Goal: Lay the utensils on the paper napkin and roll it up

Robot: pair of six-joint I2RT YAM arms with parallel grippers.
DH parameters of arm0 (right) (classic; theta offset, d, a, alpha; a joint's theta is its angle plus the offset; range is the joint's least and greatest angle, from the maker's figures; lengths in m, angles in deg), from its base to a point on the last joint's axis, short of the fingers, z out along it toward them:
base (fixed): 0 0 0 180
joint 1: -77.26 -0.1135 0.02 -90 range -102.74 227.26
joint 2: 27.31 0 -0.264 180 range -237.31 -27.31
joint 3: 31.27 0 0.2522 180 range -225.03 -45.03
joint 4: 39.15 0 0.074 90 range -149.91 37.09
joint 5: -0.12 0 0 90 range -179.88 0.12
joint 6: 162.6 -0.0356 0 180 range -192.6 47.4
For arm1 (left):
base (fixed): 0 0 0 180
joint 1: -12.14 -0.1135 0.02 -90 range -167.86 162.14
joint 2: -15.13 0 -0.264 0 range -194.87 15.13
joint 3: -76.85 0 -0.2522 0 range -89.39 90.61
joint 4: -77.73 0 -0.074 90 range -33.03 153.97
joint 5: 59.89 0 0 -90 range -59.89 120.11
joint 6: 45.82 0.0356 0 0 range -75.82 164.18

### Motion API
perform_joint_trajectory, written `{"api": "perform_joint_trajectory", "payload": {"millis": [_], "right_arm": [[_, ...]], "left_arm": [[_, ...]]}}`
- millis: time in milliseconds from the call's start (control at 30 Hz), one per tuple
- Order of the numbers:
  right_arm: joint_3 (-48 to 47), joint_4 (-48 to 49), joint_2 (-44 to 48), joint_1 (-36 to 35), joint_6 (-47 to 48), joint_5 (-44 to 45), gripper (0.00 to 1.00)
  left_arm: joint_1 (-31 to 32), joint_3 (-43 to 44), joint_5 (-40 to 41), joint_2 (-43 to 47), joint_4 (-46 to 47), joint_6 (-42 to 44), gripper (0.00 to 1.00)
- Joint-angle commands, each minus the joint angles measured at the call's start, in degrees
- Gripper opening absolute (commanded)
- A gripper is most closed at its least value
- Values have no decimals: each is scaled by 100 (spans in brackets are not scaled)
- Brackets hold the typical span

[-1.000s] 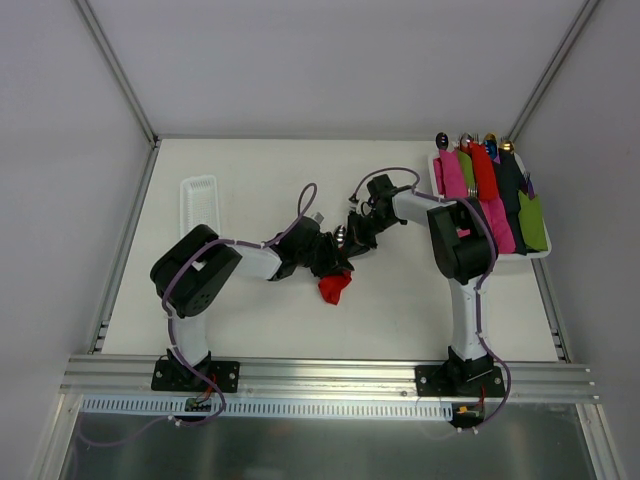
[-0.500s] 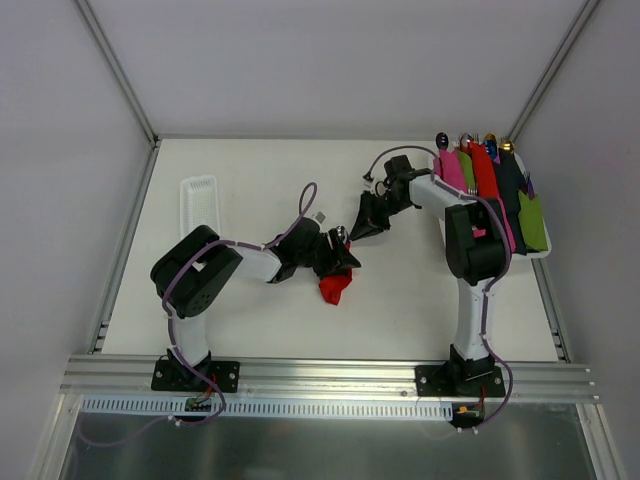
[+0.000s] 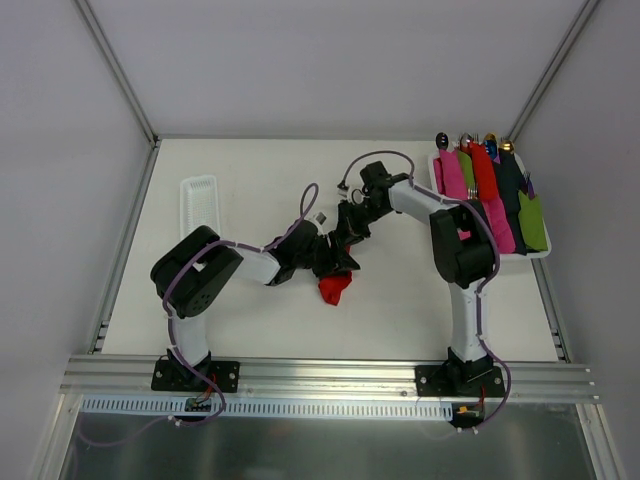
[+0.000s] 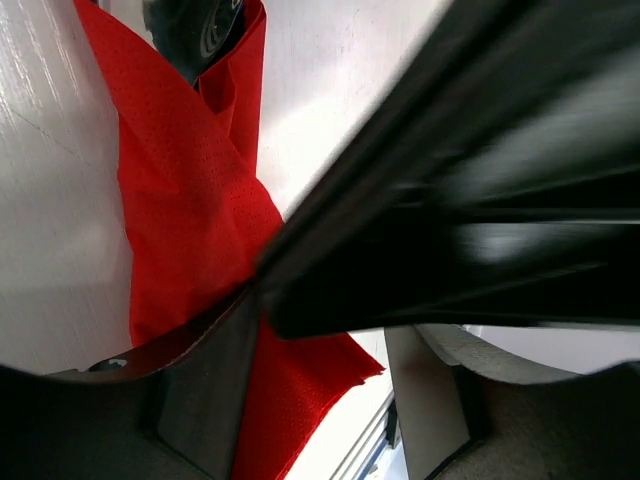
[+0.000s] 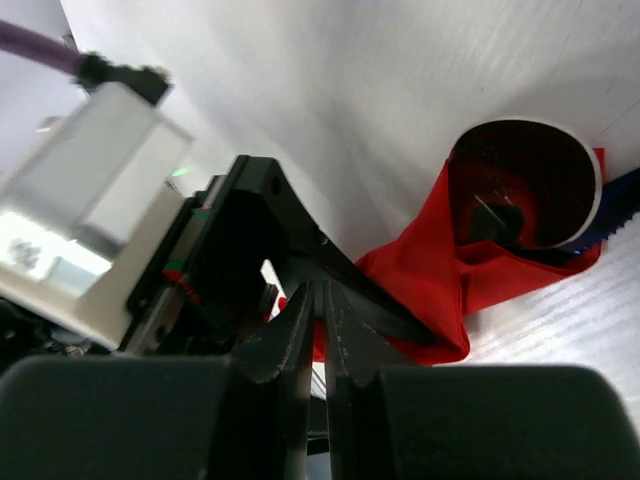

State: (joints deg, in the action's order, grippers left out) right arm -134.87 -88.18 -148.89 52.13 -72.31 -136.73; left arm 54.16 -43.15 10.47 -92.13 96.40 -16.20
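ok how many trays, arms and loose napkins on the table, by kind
trays: 2 (ribbed tray, bundle tray)
arms: 2 (left arm, right arm)
loose napkins: 1 (red napkin)
total: 5

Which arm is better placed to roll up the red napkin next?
Left, probably: the left gripper hangs right over the red napkin, which fills part of its wrist view. The right gripper is shut, beside it.
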Motion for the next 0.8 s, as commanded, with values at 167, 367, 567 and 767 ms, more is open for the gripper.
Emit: {"api": "perform_joint_trajectory", "payload": {"millis": [167, 367, 567, 767], "right_arm": [[239, -94, -603, -45, -12, 35, 8], [274, -244, -744, -107, 6, 457, 8], [213, -340, -762, -133, 49, 650, 8], [213, -358, -771, -151, 76, 677, 8]], "left_arm": [[78, -326, -277, 4, -281, 465, 52], [78, -282, -444, 398, -297, 931, 54], [61, -133, -217, 1189, -1026, 1686, 55], [-10, 26, 4, 1884, -2081, 2197, 55]]}}
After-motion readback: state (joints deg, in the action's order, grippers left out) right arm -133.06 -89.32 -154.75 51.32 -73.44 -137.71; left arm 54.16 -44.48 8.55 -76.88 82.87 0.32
